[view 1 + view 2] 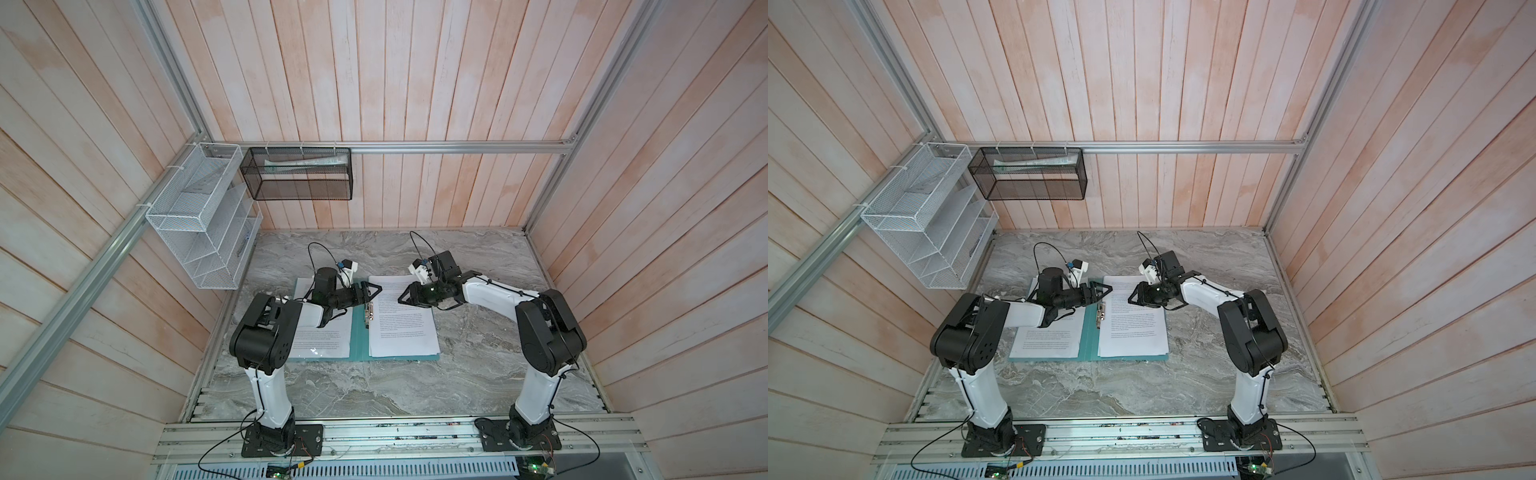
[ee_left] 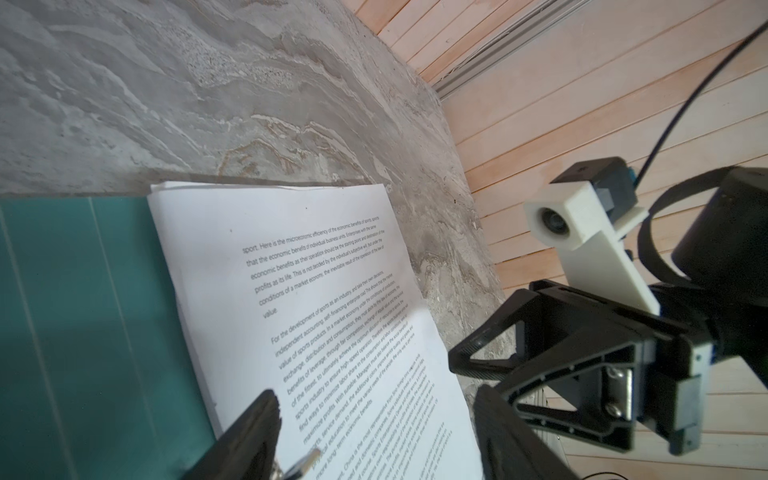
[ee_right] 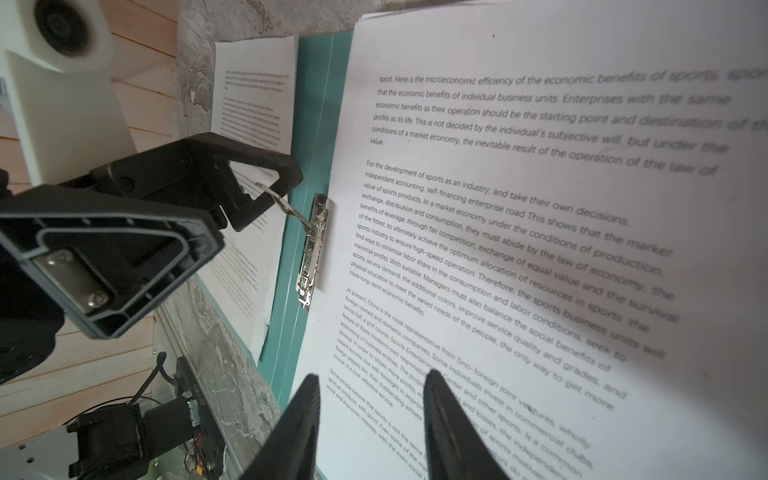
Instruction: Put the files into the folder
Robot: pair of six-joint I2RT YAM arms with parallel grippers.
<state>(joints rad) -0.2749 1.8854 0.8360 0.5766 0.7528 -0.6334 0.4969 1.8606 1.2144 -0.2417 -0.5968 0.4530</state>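
Left claw [image 1: 374, 291] stands wide at frame centre, the raised lever [image 3: 286, 205] of the clip [image 3: 311, 249] between its jaws, not pinched. My right claw [image 1: 404, 296], half open and empty, hovers over the papers [image 1: 403, 332] on the open folder's [image 1: 359, 340] right half; another sheet [image 1: 320, 345] lies on its left half. I judge clamping is in hand: next I must slide the papers under the clip, then press the lever down.

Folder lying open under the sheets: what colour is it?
The folder is plain teal-green; it shows best in the right wrist view.
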